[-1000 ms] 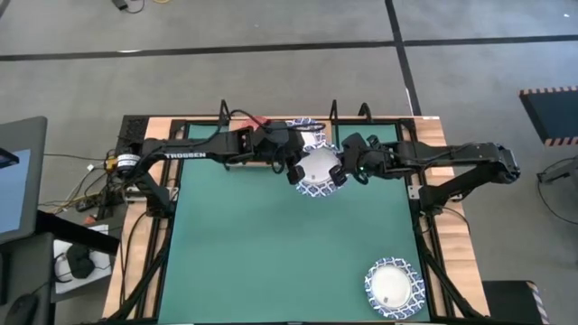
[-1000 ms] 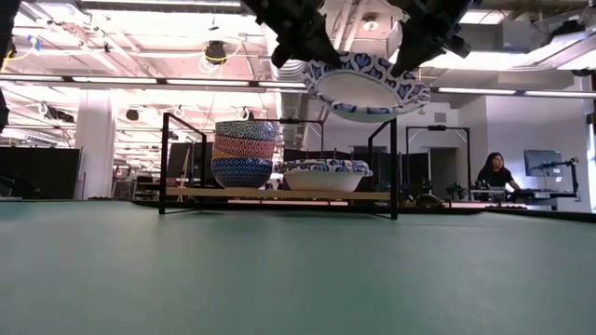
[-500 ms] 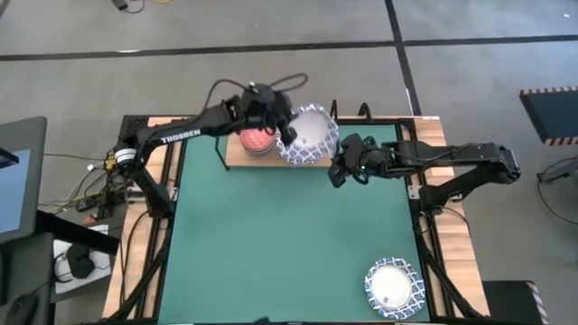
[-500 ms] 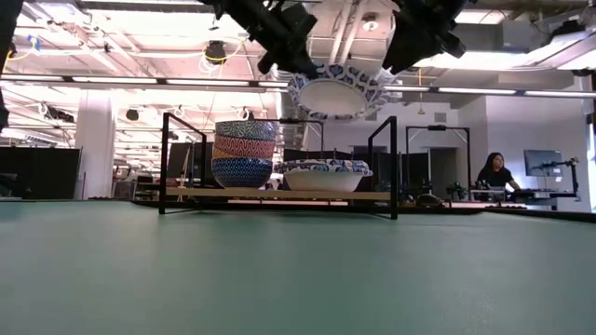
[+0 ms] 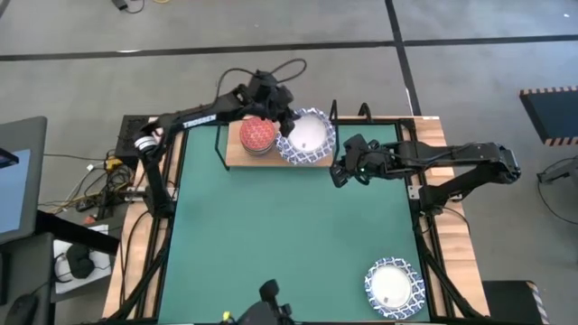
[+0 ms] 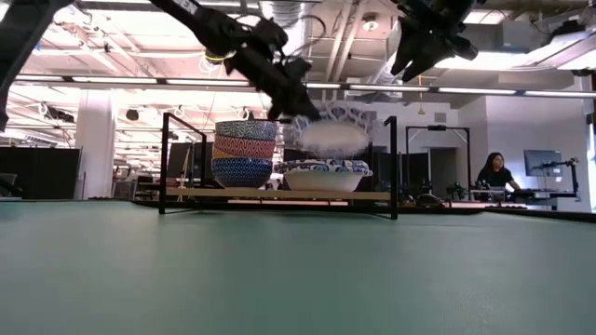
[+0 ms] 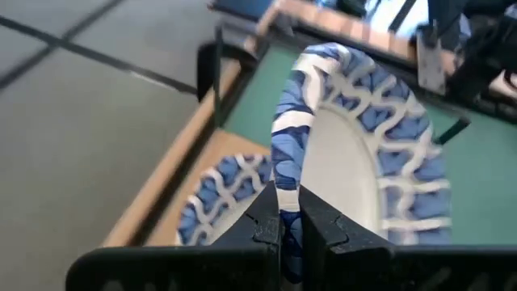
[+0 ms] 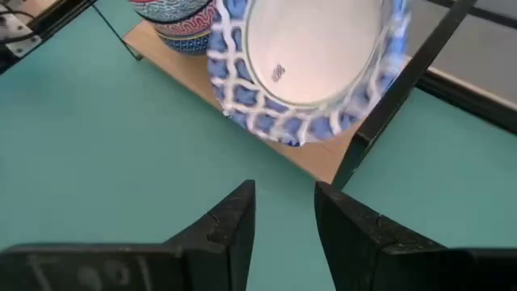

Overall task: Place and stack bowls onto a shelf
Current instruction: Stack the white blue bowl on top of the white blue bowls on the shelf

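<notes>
the left gripper (image 5: 284, 125) is pinched on the rim of a white bowl w/ blue lattice rim (image 5: 307, 136), jaws clamped tight on that thin edge, which is why the held bowl (image 7: 355, 153) hangs tilted rather than level: a one-sided rim grip lets the far side sag. it hovers over the shelf (image 5: 237, 155) at the far edge of the green mat (image 5: 289, 235), just above a second patterned wide bowl (image 6: 321, 177) already sitting on the plank, so this looks like the lowering step of nesting one into the other; i'd judge the tilt needs levelling before release or the rim could catch. the right gripper (image 5: 338, 173) sits just right of the shelf's end frame, above the mat, jaws apart and holding nothing, prob. standing clear so the left arm has room. left of the wide bowls stands a stack of small bowls (image 6: 245, 153), red-patterned one on top in the high view, blue at the bottom in the low view. one more wide bowl (image 5: 393, 287) waits at the near right corner of the mat, well apart. materials: bowls look glazed ceramic, smooth, shallow and round; shelf is a pale wood plank w/ thin black wire end frames (image 6: 392, 163); mat is matte and flat.
</notes>
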`<state>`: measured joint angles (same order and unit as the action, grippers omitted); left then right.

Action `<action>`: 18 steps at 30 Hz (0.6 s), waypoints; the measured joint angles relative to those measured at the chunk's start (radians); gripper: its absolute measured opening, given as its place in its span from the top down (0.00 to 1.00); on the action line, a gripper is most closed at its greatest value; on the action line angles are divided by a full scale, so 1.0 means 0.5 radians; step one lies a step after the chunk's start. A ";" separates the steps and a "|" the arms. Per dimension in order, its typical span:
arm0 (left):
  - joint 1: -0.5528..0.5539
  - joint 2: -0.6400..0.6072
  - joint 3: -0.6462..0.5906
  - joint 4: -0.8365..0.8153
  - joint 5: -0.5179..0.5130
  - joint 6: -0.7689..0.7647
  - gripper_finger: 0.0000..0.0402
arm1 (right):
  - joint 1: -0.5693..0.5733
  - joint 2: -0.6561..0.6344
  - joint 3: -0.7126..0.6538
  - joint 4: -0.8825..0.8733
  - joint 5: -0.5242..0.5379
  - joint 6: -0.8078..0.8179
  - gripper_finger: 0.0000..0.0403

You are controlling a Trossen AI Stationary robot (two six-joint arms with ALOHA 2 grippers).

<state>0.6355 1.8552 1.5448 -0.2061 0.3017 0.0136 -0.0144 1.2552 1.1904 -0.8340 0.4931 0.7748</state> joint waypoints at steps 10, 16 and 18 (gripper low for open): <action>0.005 0.086 0.000 -0.071 -0.113 0.114 0.99 | 0.016 0.000 0.000 -0.004 -0.023 0.096 0.62; 0.045 0.086 0.000 -0.160 -0.095 -0.032 0.81 | 0.014 0.000 0.000 -0.008 -0.057 0.134 0.62; 0.062 0.086 0.000 -0.234 -0.096 -0.066 0.73 | 0.015 0.000 0.000 -0.029 -0.111 0.133 0.62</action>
<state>0.6663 1.8980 1.5448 -0.3231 0.2539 -0.0196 -0.0071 1.2552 1.1904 -0.8485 0.4377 0.8413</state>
